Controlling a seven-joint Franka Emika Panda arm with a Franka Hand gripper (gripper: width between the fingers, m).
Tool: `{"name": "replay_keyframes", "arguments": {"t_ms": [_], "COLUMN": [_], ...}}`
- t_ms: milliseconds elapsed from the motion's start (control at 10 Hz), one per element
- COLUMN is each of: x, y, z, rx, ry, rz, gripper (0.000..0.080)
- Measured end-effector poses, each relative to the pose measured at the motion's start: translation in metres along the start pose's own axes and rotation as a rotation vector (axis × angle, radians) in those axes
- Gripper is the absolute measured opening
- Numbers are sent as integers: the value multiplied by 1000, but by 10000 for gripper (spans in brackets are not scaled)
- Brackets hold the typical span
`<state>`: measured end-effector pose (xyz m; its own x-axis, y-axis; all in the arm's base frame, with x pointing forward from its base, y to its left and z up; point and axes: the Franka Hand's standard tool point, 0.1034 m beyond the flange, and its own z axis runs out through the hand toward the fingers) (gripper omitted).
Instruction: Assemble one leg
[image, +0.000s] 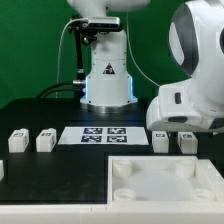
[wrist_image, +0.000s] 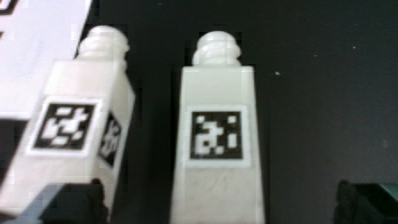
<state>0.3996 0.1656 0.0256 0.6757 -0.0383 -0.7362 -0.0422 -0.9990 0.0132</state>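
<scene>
— Why hover wide open?
— To line up a grab, I judge. My wrist view shows a neighbour leg (wrist_image: 71, 120) just outside my gripper (wrist_image: 217, 200), then the leg (wrist_image: 217, 125) I want lying between its spread jaws, untouched.
— And the outside camera?
— Only it shows two spare legs (image: 45, 141), well off to my gripper's side.
</scene>
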Motion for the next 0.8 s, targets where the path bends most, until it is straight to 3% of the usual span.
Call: {"name": "replay_keyframes", "arguments": {"t_ms": [300,600,800], "x": [3,4,4], "y": [-4,-5,-5], "z": [18,22,22], "rx": [-5,-5,-5], "ry": [-14,-21,-21], "rz": [16,17,17], "gripper": [648,648,407]}}
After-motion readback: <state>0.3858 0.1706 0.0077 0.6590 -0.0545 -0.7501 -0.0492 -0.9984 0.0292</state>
